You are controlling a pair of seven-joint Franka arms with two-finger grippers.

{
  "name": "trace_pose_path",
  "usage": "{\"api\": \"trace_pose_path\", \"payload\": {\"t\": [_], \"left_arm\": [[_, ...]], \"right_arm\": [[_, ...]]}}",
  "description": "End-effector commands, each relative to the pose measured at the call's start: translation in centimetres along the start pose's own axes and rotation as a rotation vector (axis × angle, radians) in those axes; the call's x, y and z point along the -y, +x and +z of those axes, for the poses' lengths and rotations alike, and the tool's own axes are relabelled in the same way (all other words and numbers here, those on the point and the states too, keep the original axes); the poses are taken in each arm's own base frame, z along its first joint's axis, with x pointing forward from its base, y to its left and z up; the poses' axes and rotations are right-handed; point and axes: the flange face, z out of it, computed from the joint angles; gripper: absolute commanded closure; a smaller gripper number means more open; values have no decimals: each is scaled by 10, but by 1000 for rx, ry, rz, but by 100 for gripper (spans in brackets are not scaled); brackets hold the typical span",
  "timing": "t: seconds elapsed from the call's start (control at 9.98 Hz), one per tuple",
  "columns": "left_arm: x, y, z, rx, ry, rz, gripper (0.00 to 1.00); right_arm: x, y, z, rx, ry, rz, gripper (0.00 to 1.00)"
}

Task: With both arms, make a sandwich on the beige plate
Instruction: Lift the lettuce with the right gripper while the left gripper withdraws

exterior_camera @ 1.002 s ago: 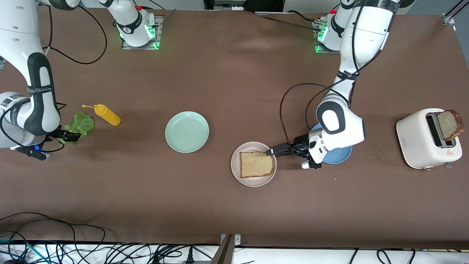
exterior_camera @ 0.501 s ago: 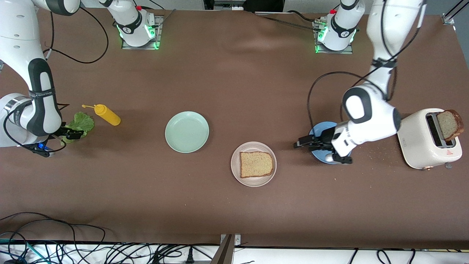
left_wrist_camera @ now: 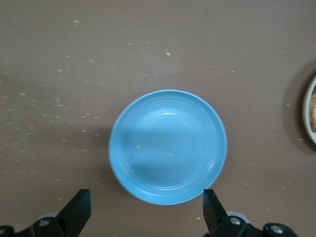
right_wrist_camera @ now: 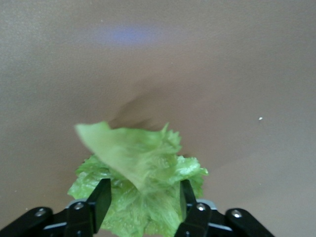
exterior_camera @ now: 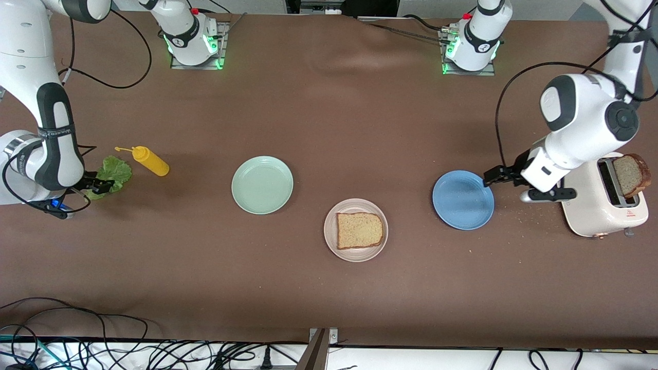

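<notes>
Three round plates are sitting on the brown table: a mint-green plate (exterior_camera: 262,184), a blue plate (exterior_camera: 463,200) and the pale beige plate (exterior_camera: 355,229). Two brown bread slices are showing: one square slice (exterior_camera: 360,230) lying on the beige plate, another slice (exterior_camera: 631,175) standing in the white toaster (exterior_camera: 591,198). One ruffled green lettuce leaf (exterior_camera: 112,172) is lying beside one yellow squeeze bottle (exterior_camera: 149,160) toward the right arm's end.

The left gripper (exterior_camera: 491,176) is hanging over the blue plate's edge, fingers spread wide, holding nothing. The right gripper (exterior_camera: 101,185) is straddling the lettuce, its fingers (right_wrist_camera: 101,197) closing in at the leaf's sides.

Only the right wrist view is showing the leaf's edge curling up between the fingers; only the left wrist view is showing crumbs scattered around the blue plate.
</notes>
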Motion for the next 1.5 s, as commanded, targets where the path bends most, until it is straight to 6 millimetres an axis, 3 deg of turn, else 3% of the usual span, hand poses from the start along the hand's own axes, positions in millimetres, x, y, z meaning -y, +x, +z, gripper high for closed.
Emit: {"api": "trace_pose_path", "payload": {"t": [0.0,0.1,0.2,0.4,0.5,0.7,0.9,1.0,1.2,1.4], "left_arm": [[43,-22,-19,-15,39,-60,0],[53,-24,-25,-23,35,-78,0],[55,-31,-34,-36,26,-83,0],[63,-39,-22,-10,30,-93,0],[81,-39,-35,-26,71,-79,0],[79,-40,-52,20,170,35,0],[75,-48,-70,46,162,38,0],[72,-48,-89,69,158,37,0],[39,-43,-136,111,155,74,0],[22,-38,-174,106,90,69,0]], "right_arm": [[3,1,6,-2,48,7,62],[3,1,7,1,49,7,89],[5,1,7,0,47,0,100],[9,0,6,7,48,-5,100],[11,-1,-3,-1,52,-10,100],[17,-7,-40,8,70,-35,100],[35,-15,-97,43,69,-68,100],[39,-17,-125,39,67,-79,100],[38,-30,-177,-1,78,-106,100],[39,-49,-211,-14,94,-118,100]]}}
